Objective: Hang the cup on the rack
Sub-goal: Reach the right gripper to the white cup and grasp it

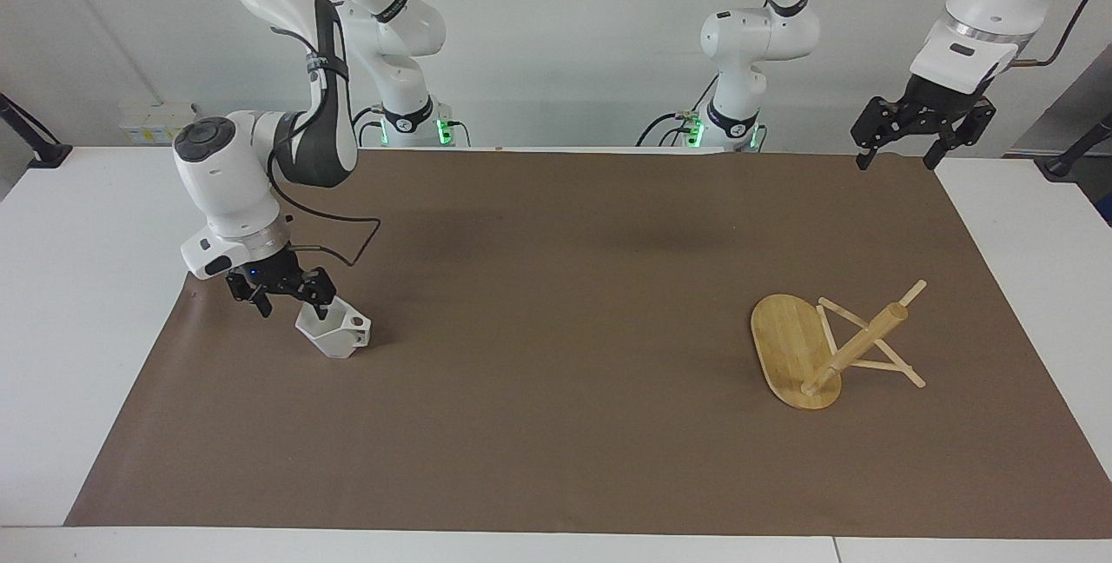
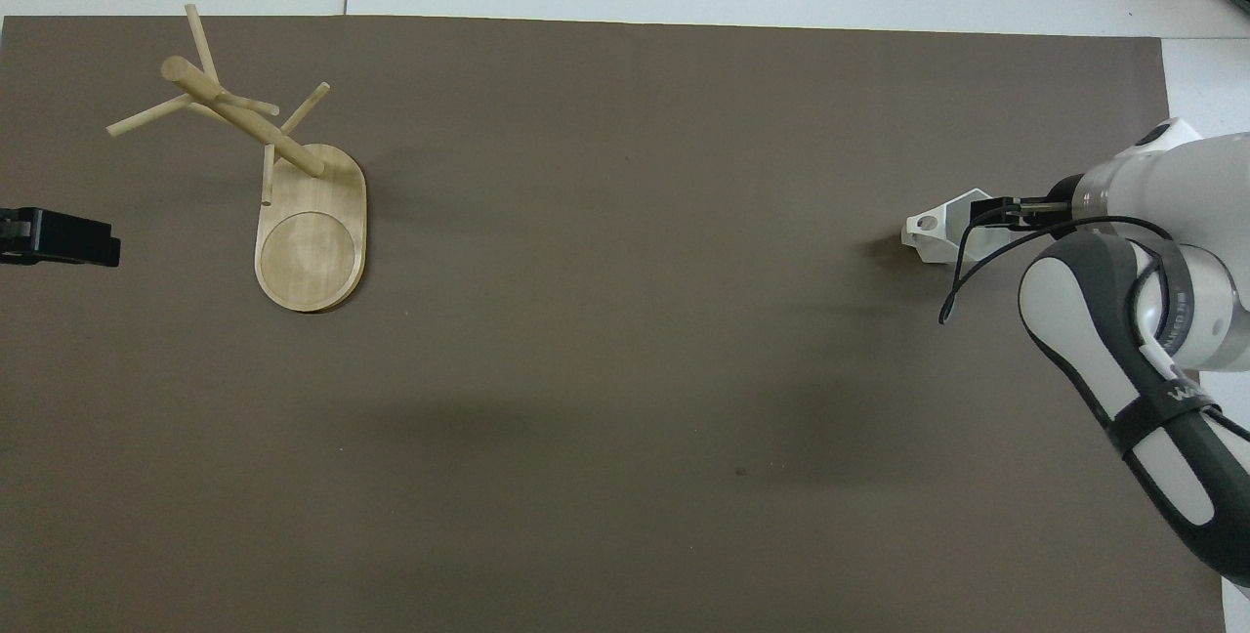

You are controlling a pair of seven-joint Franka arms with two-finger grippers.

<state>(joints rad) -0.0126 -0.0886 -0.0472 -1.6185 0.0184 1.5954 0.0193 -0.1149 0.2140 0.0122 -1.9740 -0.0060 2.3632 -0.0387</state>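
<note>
The right pincer [image 1: 291, 308], spread wide, straddles the rim of the cup [image 1: 340, 334] at its end of the worktop [image 1: 556, 459]; the left pincer [image 1: 895, 159], also spread, waits well above the rack [image 1: 799, 350].

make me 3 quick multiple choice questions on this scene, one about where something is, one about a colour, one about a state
1. Where does the rack stand?
A. toward the left arm's end of the table
B. toward the right arm's end of the table
C. on top of the cup

2. What colour is the cup?
A. red
B. white
C. black

3. How is the right gripper?
A. shut high above the rack
B. out of view
C. open, down at the cup's rim

Answers:
1 A, the rack's base sits on the brown mat below the waiting left gripper.
2 B, its faceted sides are plain white.
3 C, its fingers stand apart, one at the cup's mouth, one outside the wall.
</note>
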